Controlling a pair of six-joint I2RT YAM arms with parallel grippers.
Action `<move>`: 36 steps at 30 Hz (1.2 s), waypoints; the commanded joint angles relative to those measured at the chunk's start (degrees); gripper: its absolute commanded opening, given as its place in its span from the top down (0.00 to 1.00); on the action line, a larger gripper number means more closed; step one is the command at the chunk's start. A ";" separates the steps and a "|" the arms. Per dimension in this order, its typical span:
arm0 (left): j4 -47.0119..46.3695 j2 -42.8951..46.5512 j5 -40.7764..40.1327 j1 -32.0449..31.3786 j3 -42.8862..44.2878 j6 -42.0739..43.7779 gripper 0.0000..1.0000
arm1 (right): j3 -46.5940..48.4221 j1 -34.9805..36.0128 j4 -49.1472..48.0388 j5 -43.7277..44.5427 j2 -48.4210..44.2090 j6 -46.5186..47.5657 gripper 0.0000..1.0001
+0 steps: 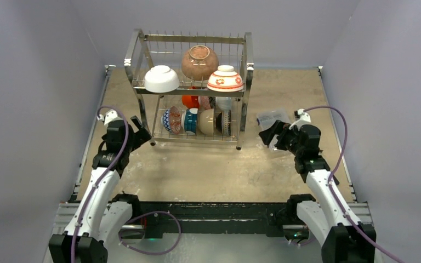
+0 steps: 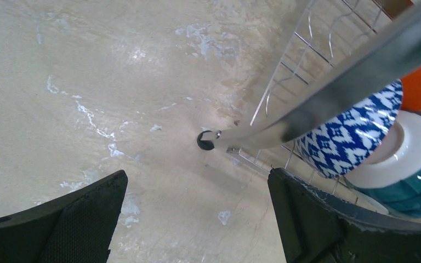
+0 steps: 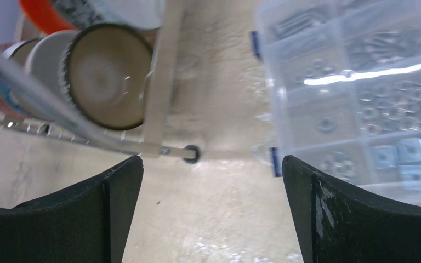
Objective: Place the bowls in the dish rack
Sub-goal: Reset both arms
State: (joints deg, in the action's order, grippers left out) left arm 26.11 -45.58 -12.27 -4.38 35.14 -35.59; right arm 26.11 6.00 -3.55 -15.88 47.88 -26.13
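Bowls (image 1: 161, 78) sit in the dish rack (image 1: 248, 76) at 12 o'clock: three on top, bases up; the lower row stands on edge, ranged along the 9-to-3 axis, as is the rack's length. Left gripper (image 1: 141, 130) and right gripper (image 1: 267, 137) gape, empty. Loading appears complete: withdraw toward 6 o'clock, clear of the rack's legs.
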 commanded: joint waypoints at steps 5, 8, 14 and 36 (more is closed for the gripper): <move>-5.64 1.68 -11.45 4.36 -2.45 -7.90 0.01 | -2.31 -12.63 -7.38 -0.82 1.27 0.91 0.01; -9.38 2.59 -18.63 4.38 -5.09 -10.29 0.01 | -1.97 -12.84 -9.86 3.28 3.13 1.11 0.01; -19.32 -1.91 -32.12 4.38 -10.86 -14.09 0.01 | -3.44 -12.94 -18.32 10.39 7.89 -0.41 0.01; -96.21 -39.19 -24.19 4.38 -25.97 17.30 0.01 | -13.82 -12.94 -65.12 19.79 22.77 15.89 0.03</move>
State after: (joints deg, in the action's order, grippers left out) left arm -47.05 -80.05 -42.02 -0.38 11.11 -27.49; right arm 12.71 -6.81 -55.99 6.42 67.26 -15.66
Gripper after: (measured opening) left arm 0.991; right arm 0.984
